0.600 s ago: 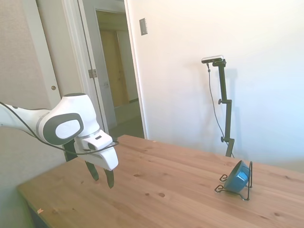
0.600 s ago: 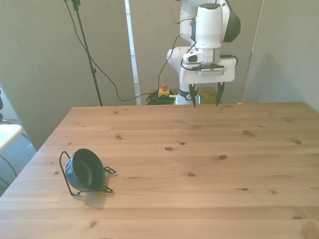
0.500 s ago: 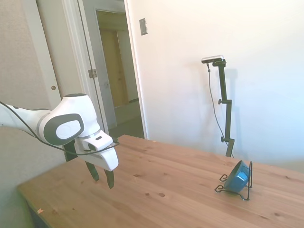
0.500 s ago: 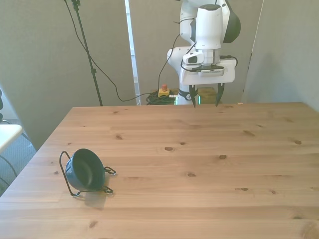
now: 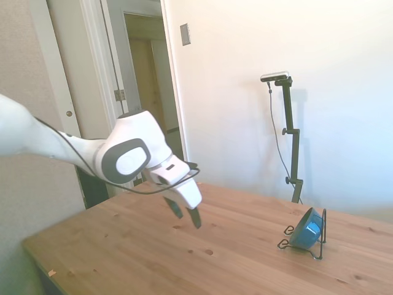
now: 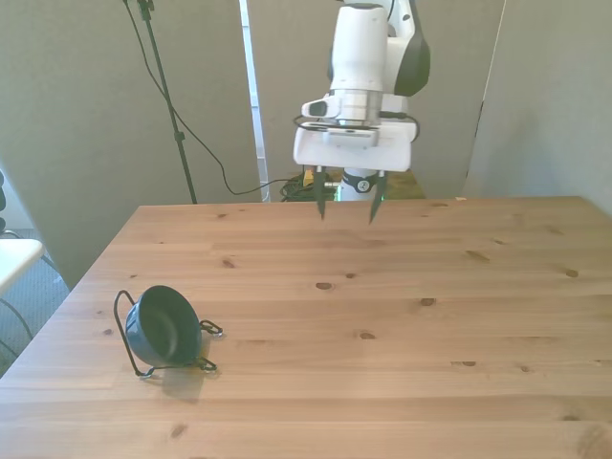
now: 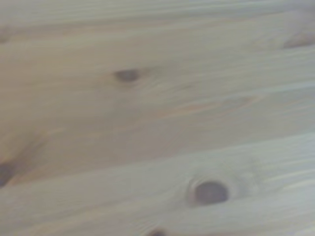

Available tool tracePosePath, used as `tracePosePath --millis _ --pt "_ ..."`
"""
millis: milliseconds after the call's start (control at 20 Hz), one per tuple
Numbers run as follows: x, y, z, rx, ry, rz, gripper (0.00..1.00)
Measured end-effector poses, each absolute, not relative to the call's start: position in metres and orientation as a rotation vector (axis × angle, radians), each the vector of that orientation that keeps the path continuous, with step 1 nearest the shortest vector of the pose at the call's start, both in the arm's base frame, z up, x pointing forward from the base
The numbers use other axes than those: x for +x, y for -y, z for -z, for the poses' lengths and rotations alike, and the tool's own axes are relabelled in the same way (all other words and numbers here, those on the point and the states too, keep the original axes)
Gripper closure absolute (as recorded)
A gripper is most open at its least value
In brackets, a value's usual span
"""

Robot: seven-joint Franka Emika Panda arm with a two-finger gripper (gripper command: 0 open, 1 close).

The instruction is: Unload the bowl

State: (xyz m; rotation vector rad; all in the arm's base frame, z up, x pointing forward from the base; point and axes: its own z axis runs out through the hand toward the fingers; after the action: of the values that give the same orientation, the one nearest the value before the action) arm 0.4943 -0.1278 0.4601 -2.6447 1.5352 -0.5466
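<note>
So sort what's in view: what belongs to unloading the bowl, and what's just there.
Belongs to the job:
- bowl, tilted on its side in the wire stand
- wire stand holding it
- pincer, open, above the table, empty

Just there:
- table
- open doorway in the side view

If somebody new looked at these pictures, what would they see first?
Probably the big white robot arm, its open gripper hanging empty in the air over the far side of the wooden table. Next, the shiny blue bowl, propped on its side in a thin black wire stand near the front view's left edge, well away from the gripper.
</note>
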Motion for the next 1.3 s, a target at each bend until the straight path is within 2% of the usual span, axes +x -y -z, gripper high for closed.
tracePosePath --millis 250,300,850,1100,1300 --pt "0.537 0.192 -0.467 -2.576 -1.685 0.674 0.0" --pt "0.561 0.206 -0.464 -2.553 -1.733 0.718 0.0" --pt "0.605 0.273 -0.449 -2.413 -2.032 0.956 0.0" --pt "0.63 0.296 -0.431 -2.417 -2.09 0.994 0.0" --pt "0.635 0.312 -0.421 -2.429 -2.126 1.006 0.0"
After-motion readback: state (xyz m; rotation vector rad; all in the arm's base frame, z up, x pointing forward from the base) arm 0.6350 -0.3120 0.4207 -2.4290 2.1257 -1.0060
